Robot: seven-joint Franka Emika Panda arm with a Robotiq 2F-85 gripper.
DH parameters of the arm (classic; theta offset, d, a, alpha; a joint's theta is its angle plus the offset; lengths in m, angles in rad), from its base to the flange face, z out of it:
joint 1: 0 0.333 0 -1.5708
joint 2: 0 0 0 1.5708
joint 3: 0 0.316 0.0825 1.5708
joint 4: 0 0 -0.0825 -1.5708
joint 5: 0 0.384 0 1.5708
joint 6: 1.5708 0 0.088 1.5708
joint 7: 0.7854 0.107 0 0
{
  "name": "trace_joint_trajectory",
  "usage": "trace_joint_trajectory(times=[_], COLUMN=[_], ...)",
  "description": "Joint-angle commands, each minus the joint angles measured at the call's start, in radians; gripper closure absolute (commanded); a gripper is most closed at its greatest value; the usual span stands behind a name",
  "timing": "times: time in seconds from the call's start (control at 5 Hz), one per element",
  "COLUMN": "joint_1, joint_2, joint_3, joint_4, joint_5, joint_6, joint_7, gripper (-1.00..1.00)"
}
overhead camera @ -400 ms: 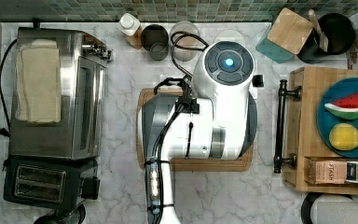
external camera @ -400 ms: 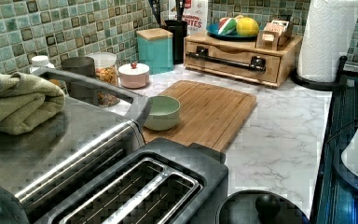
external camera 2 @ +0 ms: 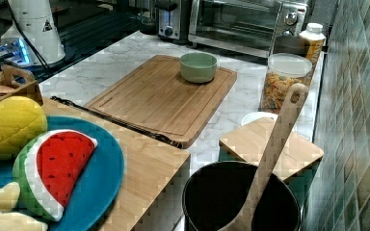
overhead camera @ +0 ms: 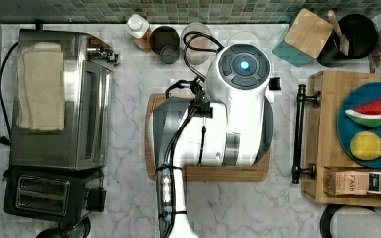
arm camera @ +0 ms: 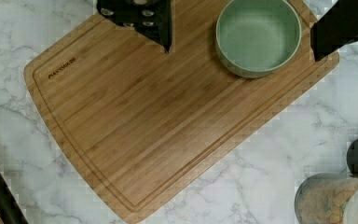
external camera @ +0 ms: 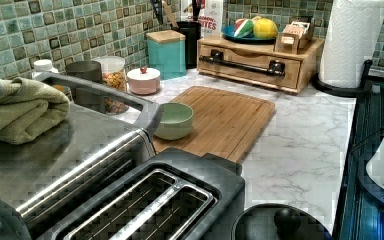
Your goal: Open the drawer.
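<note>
A Franka arm (overhead camera: 228, 124) hangs above the cutting board (arm camera: 168, 121) at the middle of the marble worktop (external camera: 300, 145), its gripper (arm camera: 237, 35) spread wide, the two dark fingers (arm camera: 144, 18) apart over the board with a green bowl (arm camera: 258, 35) showing between them and nothing held. The drawer (external camera: 252, 62) sits shut in the bamboo box unit at the top view's right edge of the worktop, beneath a blue plate (overhead camera: 349, 144) of toy fruit, its long black bar handle (overhead camera: 296, 134) facing the board and standing just clear of the board's edge. The reach has evidently not begun in earnest: the gripper is well apart from the handle. To do it well, the arm would likely need to travel toward the box unit, drop to the bar's height, straddle the bar near its middle between the two posts, close firmly, then pull straight out along the worktop, so the light unit does not slide or twist.
</note>
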Motion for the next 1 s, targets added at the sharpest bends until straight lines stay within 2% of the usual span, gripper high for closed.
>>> trace_joint_trajectory(times=[0.2, 0.4, 0.6, 0.8, 1.0], joint_1=[-0.036, -0.133, -0.109, -0.137, -0.133], joint_2=[-0.049, -0.051, -0.054, -0.015, -0.011], joint_3=[-0.020, 0.034, -0.043, -0.049, -0.097], joint_4=[-0.095, -0.140, -0.175, -0.124, -0.143], joint_5=[-0.063, -0.106, -0.127, -0.168, -0.189], joint_6=[0.047, 0.127, 0.191, 0.149, 0.201], joint_7=[-0.278, -0.359, -0.487, -0.554, -0.615], gripper=[-1.00, -1.00, -1.00, -1.00, -1.00])
